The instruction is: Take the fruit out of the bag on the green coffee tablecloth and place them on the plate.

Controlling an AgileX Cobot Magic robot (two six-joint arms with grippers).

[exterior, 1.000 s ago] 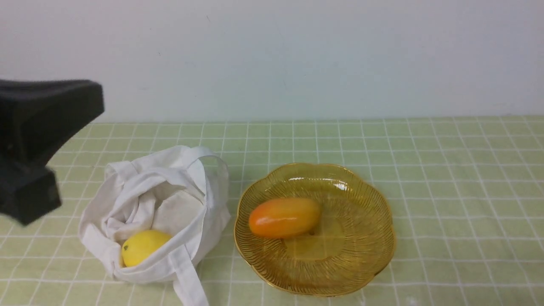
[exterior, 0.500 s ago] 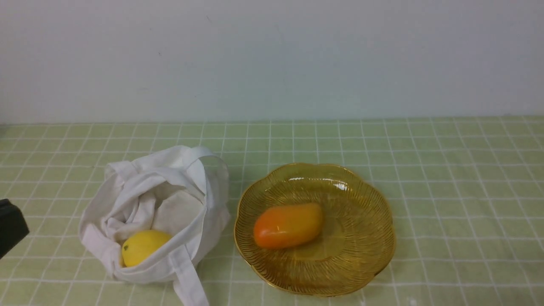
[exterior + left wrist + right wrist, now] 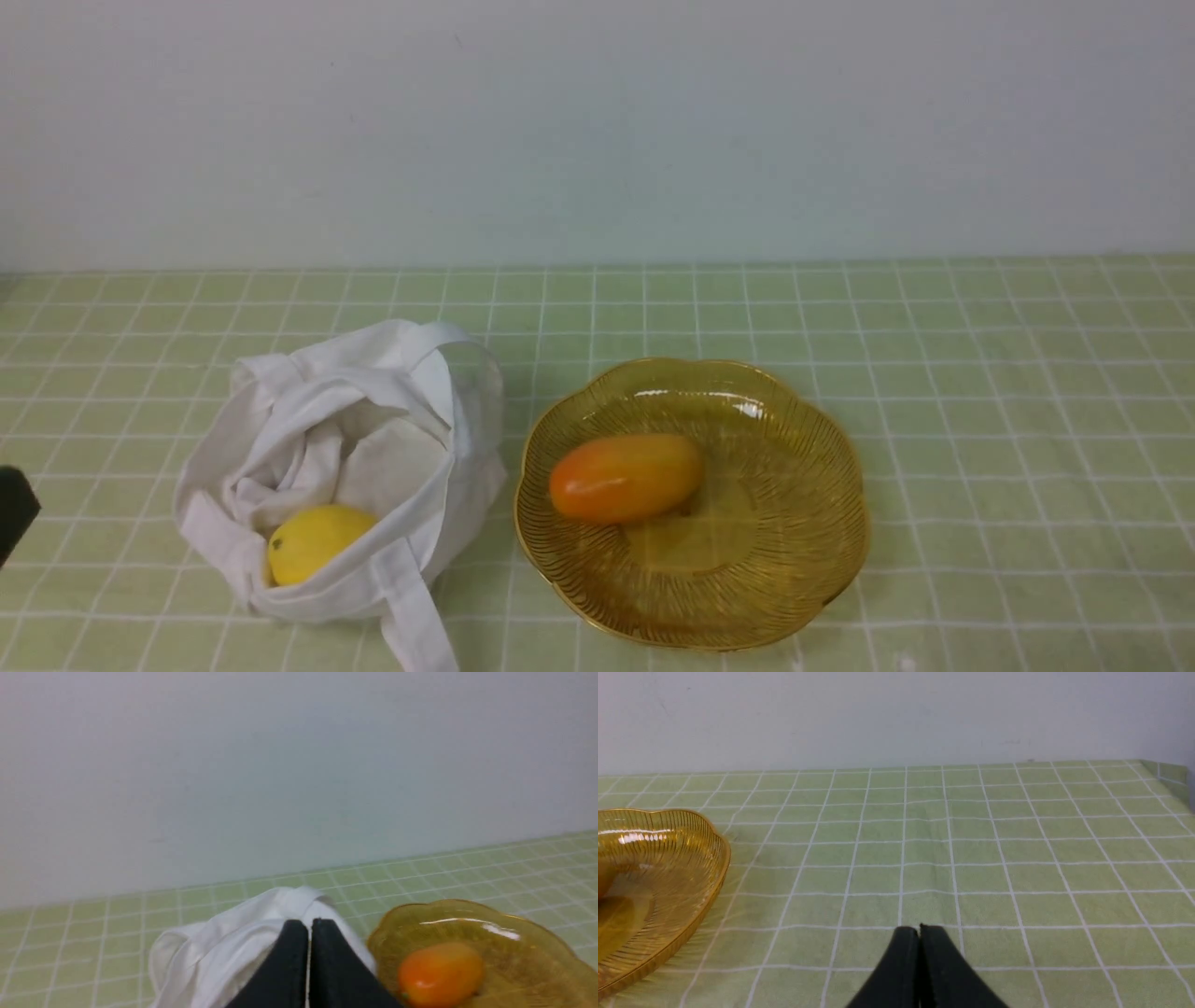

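The white cloth bag [image 3: 345, 448] lies open on the green checked tablecloth [image 3: 980, 420], and a yellow lemon [image 3: 313, 543] rests in its mouth. Right of it stands the amber plate [image 3: 794, 560] with an orange mango-like fruit [image 3: 624, 477] lying in it. In the left wrist view my left gripper [image 3: 309, 924] is shut and empty, held back from the bag [image 3: 233, 938] and the plate [image 3: 523, 947], where the orange fruit [image 3: 439, 973] shows. Only a dark corner of the left arm [image 3: 14, 509] shows at the front view's left edge. My right gripper [image 3: 919, 928] is shut and empty over bare cloth, right of the plate [image 3: 691, 868].
A pale wall [image 3: 597, 131] runs along the far side of the table. The cloth's right edge [image 3: 1174, 777] folds down at the far corner. A loose bag strap [image 3: 411, 607] trails toward the front edge.
The left arm has drawn back to the left, almost out of the front view. The orange fruit rocked slightly in the plate and settled.
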